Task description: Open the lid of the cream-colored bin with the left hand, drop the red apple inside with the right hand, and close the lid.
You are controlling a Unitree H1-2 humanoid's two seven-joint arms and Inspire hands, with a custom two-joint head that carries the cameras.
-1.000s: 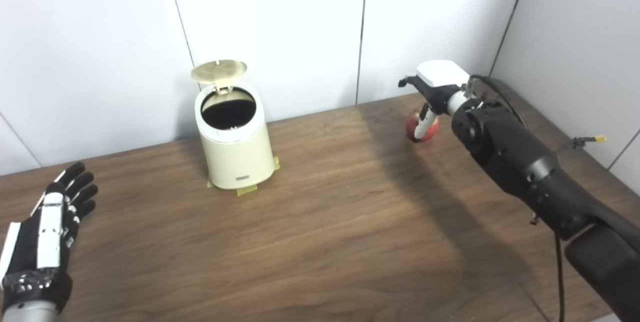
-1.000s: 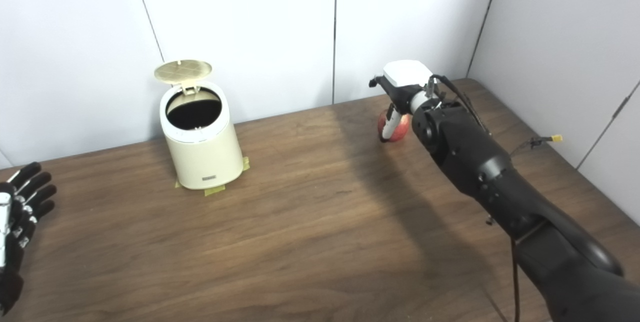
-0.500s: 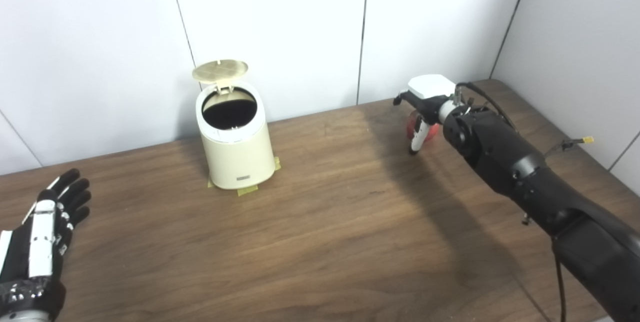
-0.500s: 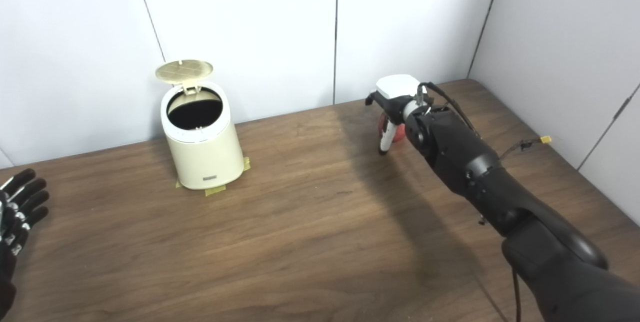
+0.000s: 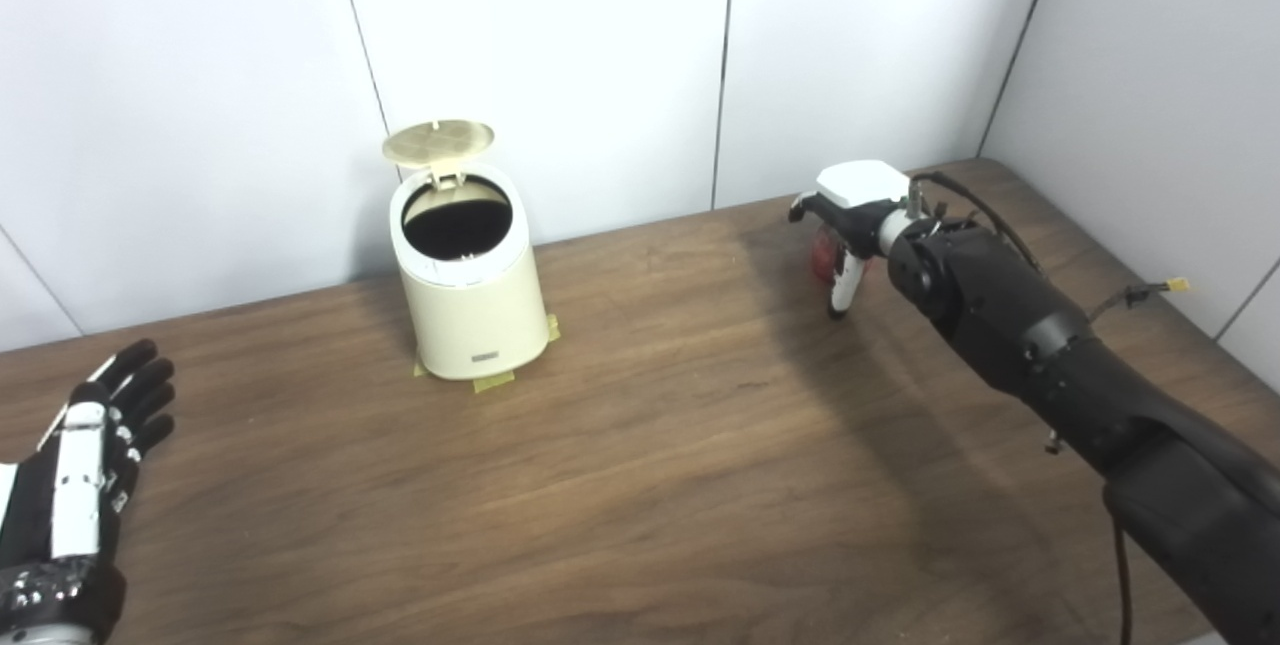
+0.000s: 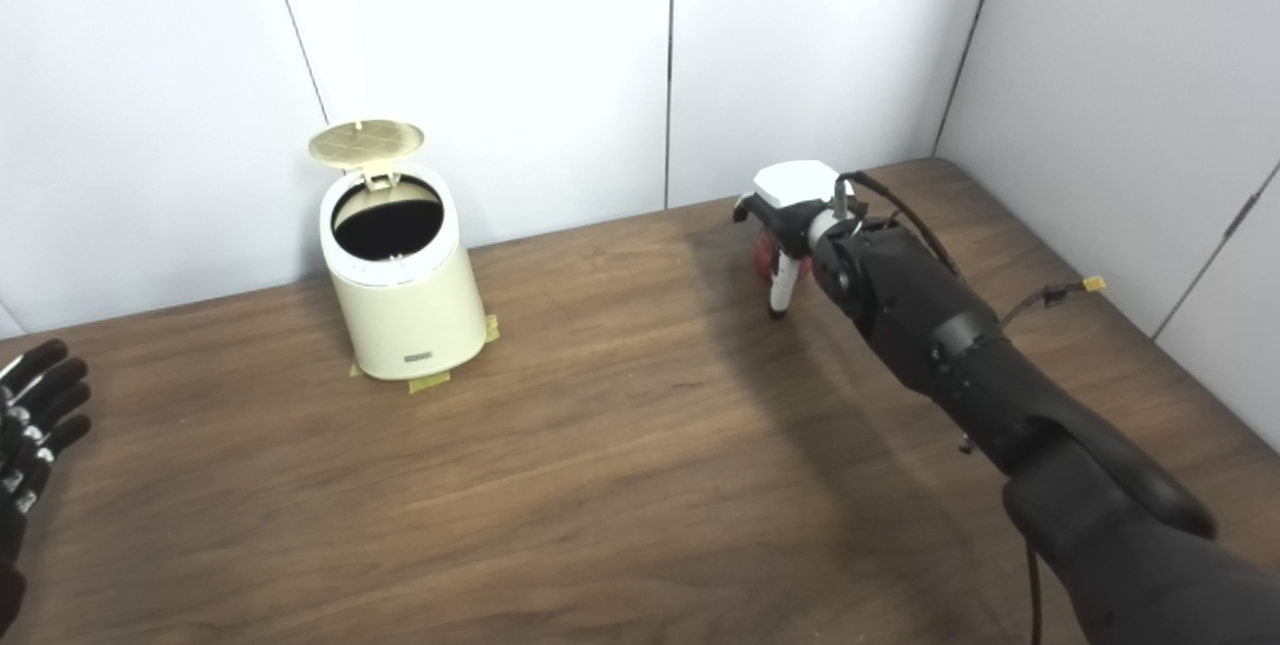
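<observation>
Two hands, one job each from here. My right hand [image 5: 848,225] is draped over the round red apple [image 5: 824,255] at the far right of the brown wooden table [image 5: 640,485]; I cannot tell whether the fingers [image 5: 840,290] have closed on it. If they only cup it, a lift could roll it off — it is smooth and round. The cream-colored cylindrical bin [image 5: 468,290] stands well apart, its round lid [image 5: 438,140] up. My left hand [image 5: 75,470] rests spread and empty — too far to catch a falling lid.
</observation>
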